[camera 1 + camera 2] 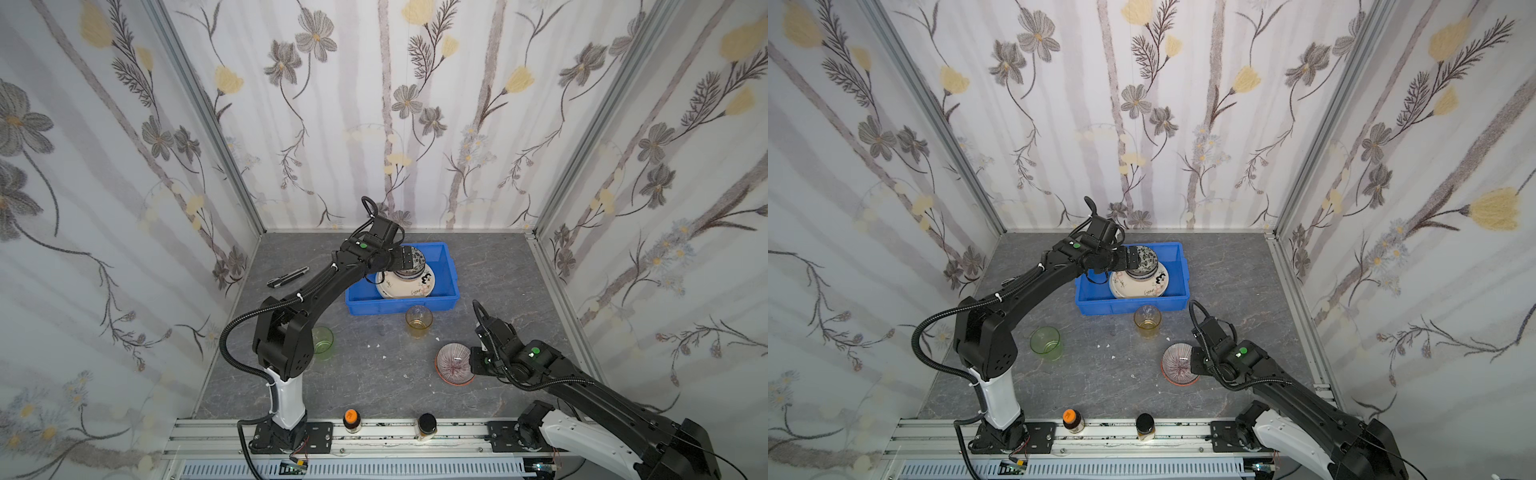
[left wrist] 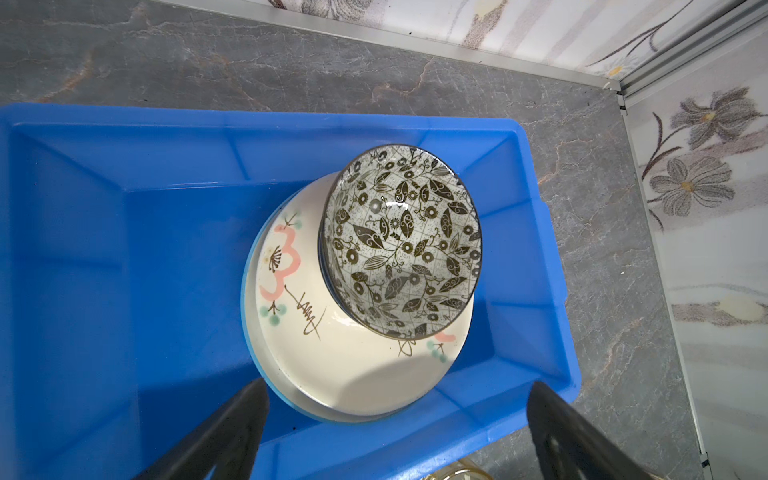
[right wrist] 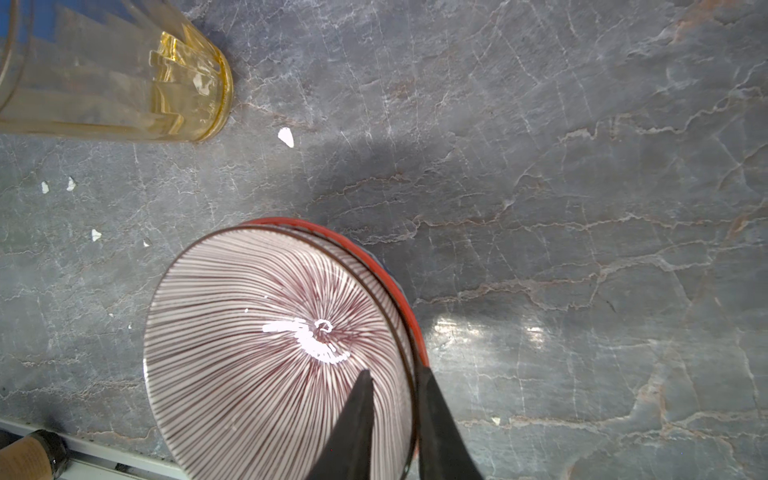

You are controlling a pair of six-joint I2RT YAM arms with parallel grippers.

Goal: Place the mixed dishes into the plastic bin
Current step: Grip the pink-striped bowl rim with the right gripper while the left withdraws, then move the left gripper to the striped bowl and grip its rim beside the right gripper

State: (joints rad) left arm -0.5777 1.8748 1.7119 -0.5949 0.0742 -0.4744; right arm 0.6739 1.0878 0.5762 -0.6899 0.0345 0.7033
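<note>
The blue plastic bin point(image 1: 399, 309) point(image 2: 124, 249) holds a stack of plates with a cream plate point(image 2: 332, 353) on top. A black-white leaf bowl point(image 2: 399, 245) point(image 1: 1148, 257) sits on that plate. My left gripper point(image 1: 409, 257) point(image 2: 399, 388) hovers open just above the bowl, holding nothing. At the front right, an orange bowl point(image 1: 453, 359) point(image 3: 270, 353) with a striped inside rests on the table. My right gripper point(image 1: 471, 359) point(image 3: 395, 370) is closing on its rim, one finger inside and one outside. An amber tumbler point(image 1: 419, 322) and a green tumbler point(image 1: 1046, 345) stand upright on the table.
A black pen-like tool point(image 1: 288, 277) lies left of the bin. Two small jars stand at the front rail, one with an orange lid point(image 1: 351, 419) and one with a black lid point(image 1: 427, 424). Small white chips point(image 3: 286, 137) dot the grey tabletop. Patterned walls close in three sides.
</note>
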